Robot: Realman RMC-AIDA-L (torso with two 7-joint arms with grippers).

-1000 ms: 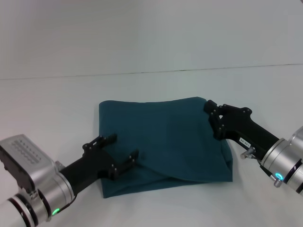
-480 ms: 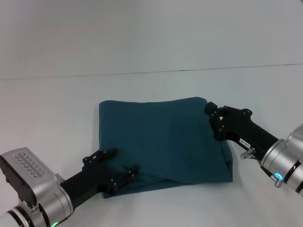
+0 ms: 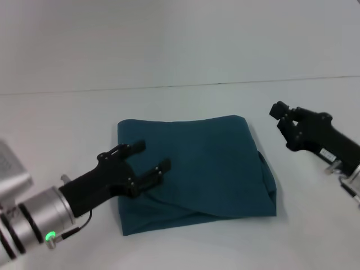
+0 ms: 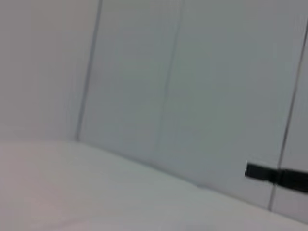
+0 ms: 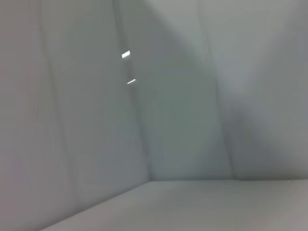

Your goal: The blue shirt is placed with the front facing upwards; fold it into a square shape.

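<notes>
The blue shirt [image 3: 197,169] lies folded into a rough square near the middle of the white bench [image 3: 180,107], plain side up, with a loose fold running along its near edge. The left gripper [image 3: 151,158] hovers over the shirt's near left part, its fingers [image 3: 159,169] spread wide and empty. The right gripper [image 3: 284,121] hangs clear of the cloth, just beyond the shirt's far right corner; its fingers are almost closed.
</notes>
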